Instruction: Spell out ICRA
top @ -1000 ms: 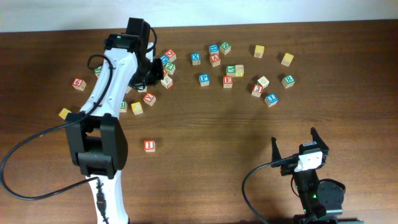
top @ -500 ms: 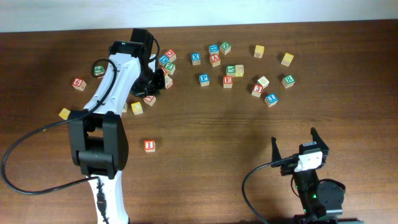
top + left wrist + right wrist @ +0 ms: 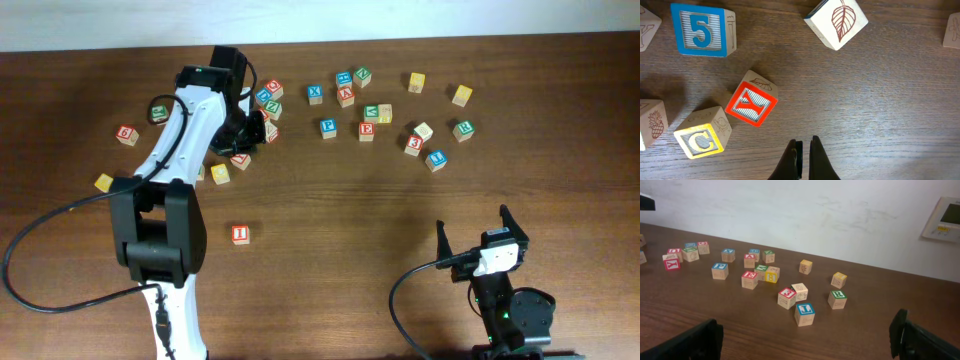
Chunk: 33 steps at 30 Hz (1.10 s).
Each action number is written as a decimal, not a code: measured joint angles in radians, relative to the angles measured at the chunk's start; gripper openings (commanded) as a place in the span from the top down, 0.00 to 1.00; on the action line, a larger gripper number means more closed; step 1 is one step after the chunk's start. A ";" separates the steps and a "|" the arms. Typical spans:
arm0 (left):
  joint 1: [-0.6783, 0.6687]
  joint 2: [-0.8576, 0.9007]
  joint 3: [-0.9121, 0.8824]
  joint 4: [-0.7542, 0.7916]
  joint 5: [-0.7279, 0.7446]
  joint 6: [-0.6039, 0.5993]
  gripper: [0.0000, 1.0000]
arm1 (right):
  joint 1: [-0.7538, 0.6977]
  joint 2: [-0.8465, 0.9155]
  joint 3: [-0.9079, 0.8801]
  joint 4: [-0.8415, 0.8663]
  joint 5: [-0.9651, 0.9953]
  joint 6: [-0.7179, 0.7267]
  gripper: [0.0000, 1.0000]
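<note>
**Overhead.** The left gripper (image 3: 255, 130) has shifted a little down-frame within the upper-left cluster over the last second, then stopped. No cube has moved with it. The jaws are shut on nothing.
- "I" cube (image 3: 240, 234): alone at lower left of centre, well apart from the rest, probably the word's start.
- "C" cube (image 3: 220, 173): lower edge of the cluster, just down-left of the gripper, not touched.
- "A" cube (image 3: 346, 96): upper centre.
- "R" cube (image 3: 463, 129): upper right.
- Right gripper (image 3: 472, 222): parked lower right, fingers spread wide, empty.

Judgement: one letter placed, three outstanding. The shift reads as lining up on "Y".

**Left wrist.** Fingers (image 3: 813, 152) are pressed together at bottom centre, over bare table (image 3: 880, 100). "C" cube (image 3: 702, 139) is at lower left, clear of the tips. "Y" cube (image 3: 751, 104) touches its upper right corner. "5" cube (image 3: 702, 30) is at upper left, leaf cube (image 3: 836, 21) at top.

**Right wrist.** The fingers are far apart at the bottom corners. "R" cube (image 3: 838, 299) is right of centre, "A" cube (image 3: 749, 260) farther back on the left.
</note>
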 measured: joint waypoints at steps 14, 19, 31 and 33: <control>0.000 0.000 0.000 -0.034 0.006 0.000 1.00 | 0.000 0.000 0.000 0.000 0.000 0.000 0.02; -0.006 0.000 0.000 -0.034 0.010 0.000 0.86 | 0.000 0.000 0.000 0.000 0.000 0.000 0.02; -0.008 0.000 0.000 -0.033 0.016 -0.001 0.63 | 0.000 0.000 0.000 0.000 0.000 0.001 0.02; -0.008 0.000 0.000 -0.033 0.016 -0.001 0.92 | 0.000 0.000 0.000 0.000 0.000 0.000 0.02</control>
